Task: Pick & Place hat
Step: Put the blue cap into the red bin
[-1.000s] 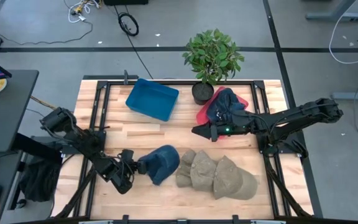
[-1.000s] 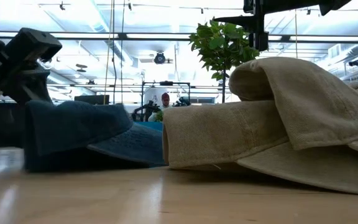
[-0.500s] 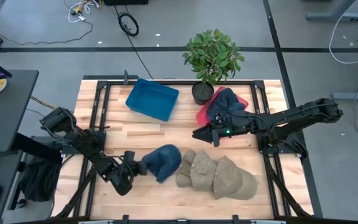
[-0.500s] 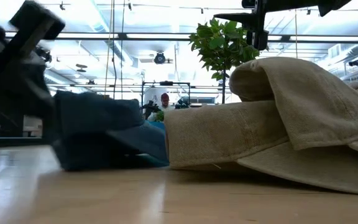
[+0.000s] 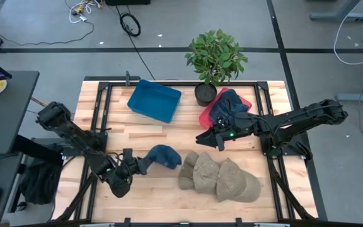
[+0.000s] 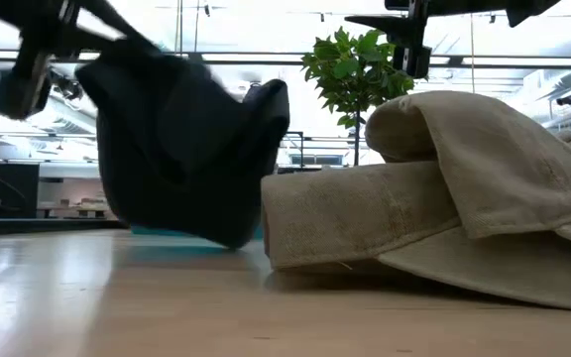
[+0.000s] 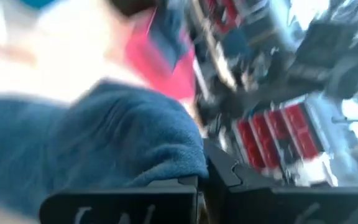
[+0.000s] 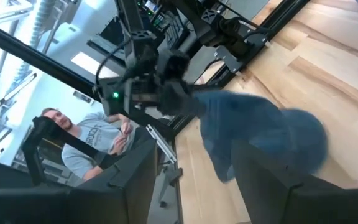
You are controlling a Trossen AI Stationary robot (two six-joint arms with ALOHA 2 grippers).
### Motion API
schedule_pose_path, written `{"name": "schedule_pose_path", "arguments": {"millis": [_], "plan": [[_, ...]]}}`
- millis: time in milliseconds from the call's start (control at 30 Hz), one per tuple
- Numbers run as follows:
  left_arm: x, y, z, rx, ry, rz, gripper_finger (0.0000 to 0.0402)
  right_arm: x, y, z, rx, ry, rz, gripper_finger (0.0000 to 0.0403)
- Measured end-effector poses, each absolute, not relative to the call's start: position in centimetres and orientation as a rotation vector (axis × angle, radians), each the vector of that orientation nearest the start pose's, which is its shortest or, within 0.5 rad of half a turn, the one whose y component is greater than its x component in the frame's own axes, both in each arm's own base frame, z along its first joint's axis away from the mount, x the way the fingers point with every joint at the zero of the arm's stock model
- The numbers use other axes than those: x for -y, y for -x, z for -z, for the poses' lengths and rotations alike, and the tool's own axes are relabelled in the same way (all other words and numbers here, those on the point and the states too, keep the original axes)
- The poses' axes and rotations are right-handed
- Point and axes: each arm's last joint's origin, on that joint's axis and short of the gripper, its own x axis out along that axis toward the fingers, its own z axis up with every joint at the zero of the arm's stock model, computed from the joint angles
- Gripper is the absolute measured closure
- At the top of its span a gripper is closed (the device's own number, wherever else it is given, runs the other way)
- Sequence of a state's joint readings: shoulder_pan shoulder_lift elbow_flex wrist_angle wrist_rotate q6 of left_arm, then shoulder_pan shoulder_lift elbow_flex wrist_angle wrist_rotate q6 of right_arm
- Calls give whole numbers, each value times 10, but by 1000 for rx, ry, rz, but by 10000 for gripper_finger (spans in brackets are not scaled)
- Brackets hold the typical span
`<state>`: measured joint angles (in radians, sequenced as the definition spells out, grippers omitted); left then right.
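A blue hat (image 5: 163,155) hangs bunched from my left gripper (image 5: 142,164), which is shut on it over the table's near left part. In the low view the blue hat (image 6: 188,149) sags toward the wood; whether its lowest part touches, I cannot tell. Right beside it on the table lie tan hats (image 5: 220,177), overlapping each other. My right gripper (image 5: 200,136) hovers open above the table's middle with nothing between its fingers; the right wrist view shows the blue hat (image 8: 263,138) beyond them. My left gripper pinches an edge of the blue hat (image 7: 178,169) between its two fingers (image 7: 124,200), on the hat's left side. The fingers come level from the table's left. The cloth hangs slack below and beyond the fingers, raised off the wood.
A blue bin (image 5: 154,100) stands at the far left, a potted plant (image 5: 215,58) at the far middle. A dark blue hat lies in a red bin by the right arm. A seated person (image 8: 87,142) shows beyond the table.
My left gripper has shut on the blue hat and risen with it, moving slightly toward the table's far edge. The hat, which lay flat on the wood, is now raised and bunched, hanging from the fingers.
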<state>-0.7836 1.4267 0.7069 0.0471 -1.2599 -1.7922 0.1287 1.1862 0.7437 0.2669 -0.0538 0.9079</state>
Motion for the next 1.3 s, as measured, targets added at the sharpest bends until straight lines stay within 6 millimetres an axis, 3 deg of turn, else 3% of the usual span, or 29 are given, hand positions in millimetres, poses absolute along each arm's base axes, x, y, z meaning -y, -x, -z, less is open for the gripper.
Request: {"name": "schedule_pose_path", "arguments": {"millis": [233,500,700,1000,1300], "plan": [[153,-209,-236,301,978,-689,399,-35,-261,-282,-239,-971,-88,193],[139,-218,-252,332,853,-781,399,-38,-262,-292,-163,-1115,-148,190],[134,-227,-269,332,744,-846,399,-41,-261,-298,-90,-1236,-137,148],[127,-238,-297,290,604,-906,399,-41,-262,-299,-66,-1730,-80,64],[115,-246,-307,290,559,-964,399,-50,-260,-301,44,-1916,-30,52]]}}
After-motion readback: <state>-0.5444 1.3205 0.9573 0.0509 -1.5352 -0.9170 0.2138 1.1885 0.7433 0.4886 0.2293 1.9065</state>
